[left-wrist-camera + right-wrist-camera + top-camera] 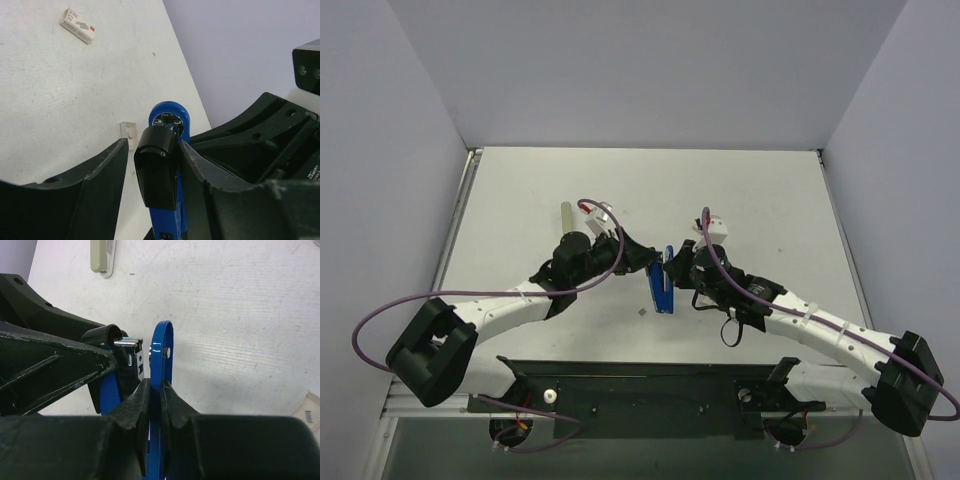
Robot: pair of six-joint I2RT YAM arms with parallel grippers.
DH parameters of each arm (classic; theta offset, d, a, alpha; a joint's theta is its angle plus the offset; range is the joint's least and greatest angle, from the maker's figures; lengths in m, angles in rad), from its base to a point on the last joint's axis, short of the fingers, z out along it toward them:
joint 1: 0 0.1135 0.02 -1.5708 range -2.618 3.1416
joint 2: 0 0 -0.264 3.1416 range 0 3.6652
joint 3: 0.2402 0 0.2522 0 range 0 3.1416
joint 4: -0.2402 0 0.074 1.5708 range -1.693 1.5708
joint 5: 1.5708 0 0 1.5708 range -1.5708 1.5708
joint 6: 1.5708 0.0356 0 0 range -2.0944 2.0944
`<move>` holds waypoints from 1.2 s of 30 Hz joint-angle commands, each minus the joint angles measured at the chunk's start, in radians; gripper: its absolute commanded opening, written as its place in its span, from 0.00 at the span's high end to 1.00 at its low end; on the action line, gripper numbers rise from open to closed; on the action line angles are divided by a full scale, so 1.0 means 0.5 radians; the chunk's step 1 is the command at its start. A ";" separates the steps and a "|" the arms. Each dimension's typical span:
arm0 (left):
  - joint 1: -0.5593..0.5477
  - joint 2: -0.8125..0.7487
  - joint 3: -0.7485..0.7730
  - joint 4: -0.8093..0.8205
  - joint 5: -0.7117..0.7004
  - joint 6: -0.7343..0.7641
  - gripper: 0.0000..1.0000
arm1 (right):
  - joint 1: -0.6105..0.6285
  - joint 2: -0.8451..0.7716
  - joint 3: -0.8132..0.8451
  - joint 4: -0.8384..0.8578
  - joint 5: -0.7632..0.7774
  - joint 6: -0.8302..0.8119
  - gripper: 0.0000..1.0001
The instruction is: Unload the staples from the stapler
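White desk [760,200] boxed in by pale lilac walls; at its middle, slim blue hinged metal stapler [660,287], swung open and held between both hands; right hand [155,395] fully closed on the thin blue arm of the stapler, pinching it flat between both fingers; left hand [154,165] roughly half open, straddling the dark plastic cap end of the stapler, one finger [197,165] touching the cap, the other [100,175] just apart from it, so nothing clamped there yet; bright metal inner rail [127,343] showing just beside the cap; staples not to be made out, no telling of any inside.

Probably the step of gripping the cap end to work the rail open; finish the squeeze squarely on the two flat sides of the cap, centred, not on the hinge; keep the right hand's pinch firm against twisting; then pull along the line of the rail, never across it; hold the open rail over bare desk for a clean drop.

Small white printed cardboard box [77,25] well apart from the stapler; pale beige short bar [100,255] near the stapler, untouched.
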State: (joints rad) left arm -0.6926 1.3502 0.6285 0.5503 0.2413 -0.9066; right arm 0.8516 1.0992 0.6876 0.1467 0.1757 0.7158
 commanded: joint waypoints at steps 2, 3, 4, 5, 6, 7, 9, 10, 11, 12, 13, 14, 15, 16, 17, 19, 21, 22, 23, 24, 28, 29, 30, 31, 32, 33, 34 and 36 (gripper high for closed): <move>0.008 0.002 -0.033 0.283 0.085 -0.052 0.50 | 0.002 -0.100 0.036 0.130 0.029 0.056 1.00; 0.008 0.015 -0.030 0.301 0.094 -0.055 0.51 | 0.002 -0.103 0.036 0.127 0.035 0.056 1.00; 0.008 0.018 -0.030 0.320 0.112 -0.067 0.52 | -0.001 -0.106 0.036 0.127 0.032 0.050 1.00; 0.005 0.021 -0.033 0.332 0.113 -0.068 0.55 | 0.002 -0.106 0.036 0.124 0.029 0.053 1.00; 0.005 0.024 -0.033 0.341 0.125 -0.071 0.56 | -0.001 -0.103 0.036 0.127 0.032 0.053 1.00; 0.005 0.024 -0.033 0.344 0.128 -0.071 0.61 | 0.002 -0.106 0.033 0.127 0.035 0.053 1.00; 0.005 0.027 -0.036 0.366 0.140 -0.071 0.75 | 0.002 -0.106 0.033 0.124 0.035 0.056 1.00; 0.005 0.030 -0.039 0.381 0.155 -0.068 0.81 | -0.001 -0.112 0.033 0.127 0.032 0.056 1.00; 0.008 0.033 -0.039 0.393 0.162 -0.064 1.00 | 0.002 -0.115 0.027 0.127 0.032 0.056 1.00; 0.005 0.036 -0.045 0.418 0.183 -0.058 1.00 | 0.002 -0.124 0.027 0.124 0.032 0.059 1.00; 0.005 0.039 -0.051 0.436 0.207 -0.058 1.00 | 0.002 -0.121 0.027 0.121 0.035 0.056 1.00; 0.005 0.048 -0.051 0.455 0.220 -0.058 1.00 | 0.002 -0.131 0.030 0.115 0.023 0.053 1.00; 0.005 0.048 -0.051 0.464 0.232 -0.058 1.00 | -0.001 -0.134 0.036 0.103 0.026 0.041 1.00; 0.005 0.045 -0.051 0.470 0.238 -0.058 1.00 | -0.004 -0.134 0.057 0.060 0.026 0.035 0.94; 0.008 0.042 -0.054 0.473 0.260 -0.049 1.00 | -0.010 -0.140 0.067 0.014 0.029 0.023 0.85; 0.008 0.030 -0.051 0.470 0.272 -0.034 1.00 | -0.016 -0.158 0.076 -0.026 0.032 0.001 0.75; 0.005 0.012 -0.051 0.440 0.266 -0.003 1.00 | -0.031 -0.189 0.067 -0.045 0.032 -0.020 0.68; 0.008 -0.007 -0.054 0.427 0.263 0.009 1.00 | -0.043 -0.216 0.052 -0.045 0.032 -0.030 0.66; 0.008 -0.019 -0.063 0.409 0.257 0.037 1.00 | -0.053 -0.229 0.045 -0.057 0.029 -0.036 0.64; 0.005 -0.037 -0.070 0.400 0.254 0.049 1.00 | -0.071 -0.259 0.036 -0.066 0.032 -0.054 0.63; 0.005 -0.093 -0.079 0.342 0.257 0.107 1.00 | -0.123 -0.354 0.042 -0.149 -0.001 -0.149 0.59; 0.008 -0.108 -0.070 0.311 0.272 0.120 1.00 | -0.142 -0.379 0.060 -0.195 -0.023 -0.171 0.59; 0.008 -0.126 -0.064 0.292 0.281 0.153 1.00 | -0.160 -0.388 0.070 -0.210 -0.032 -0.213 0.59; 0.005 -0.142 -0.051 0.262 0.290 0.166 1.00 | -0.175 -0.400 0.085 -0.244 -0.050 -0.232 0.59; 0.008 -0.157 -0.042 0.243 0.315 0.199 1.00 | -0.200 -0.404 0.097 -0.259 -0.069 -0.266 0.58; 0.005 -0.172 -0.024 0.201 0.324 0.218 1.00 | -0.215 -0.404 0.116 -0.287 -0.115 -0.278 0.58; 0.005 -0.182 -0.015 0.191 0.352 0.245 1.00 | -0.234 -0.404 0.125 -0.287 -0.133 -0.308 0.58; 0.008 -0.200 0.022 0.148 0.398 0.282 1.00 | -0.255 -0.391 0.165 -0.376 -0.201 -0.370 0.58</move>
State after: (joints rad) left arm -0.6899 1.3113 0.5713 0.5922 0.3714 -0.8127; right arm 0.7475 0.9081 0.7040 0.0254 0.1387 0.6136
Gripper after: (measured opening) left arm 0.425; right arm 0.415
